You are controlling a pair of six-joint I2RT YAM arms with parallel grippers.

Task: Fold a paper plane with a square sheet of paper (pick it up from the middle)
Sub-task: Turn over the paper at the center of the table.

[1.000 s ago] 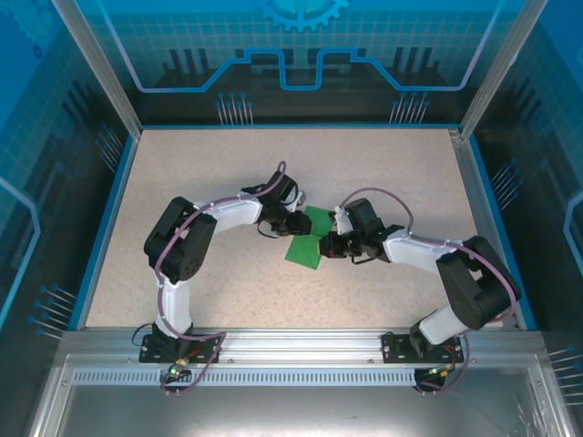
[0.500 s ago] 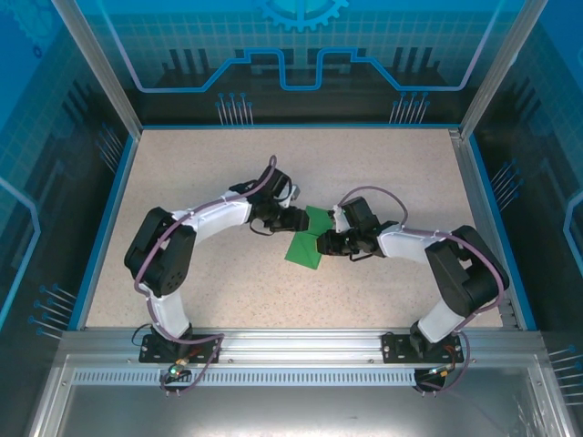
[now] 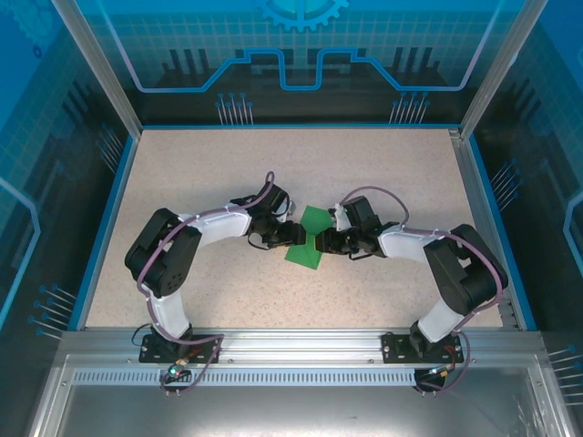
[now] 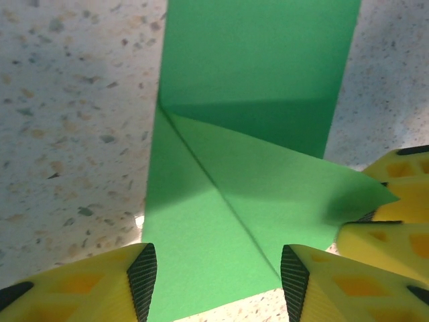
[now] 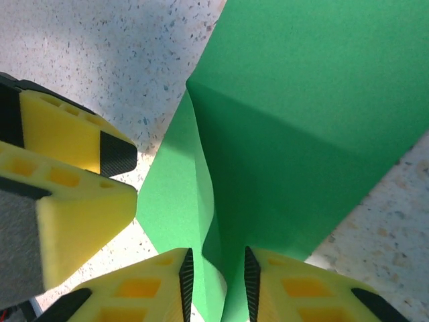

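- Green sheet of paper, thin, plain and partly folded, lies flat on the speckled beige surface, about at its middle.
- At the sheet's left edge sits the left pincer. At the sheet's right edge sits the right pincer. The two reach in over the sheet from opposite sides, their tips near each other.
- Seen from the left wrist, the left pincer stands wide apart. Its black pads flank the sheet's near edge, and the paper lies loose between them, not pinched.
- In the same view a triangular flap is folded over the sheet, with a straight diagonal crease running across it. The flap's point reaches to the right, just beside the yellow fingers of the right pincer.
- Seen from the right wrist, the right pincer is only narrowly apart. A raised fold of the sheet runs down between its black pads. Whether the pads touch that fold, I cannot tell.
- In that view the left pincer's yellow fingers sit just beside the sheet's left corner, and a shadow falls on the surface beyond the sheet's far edge.
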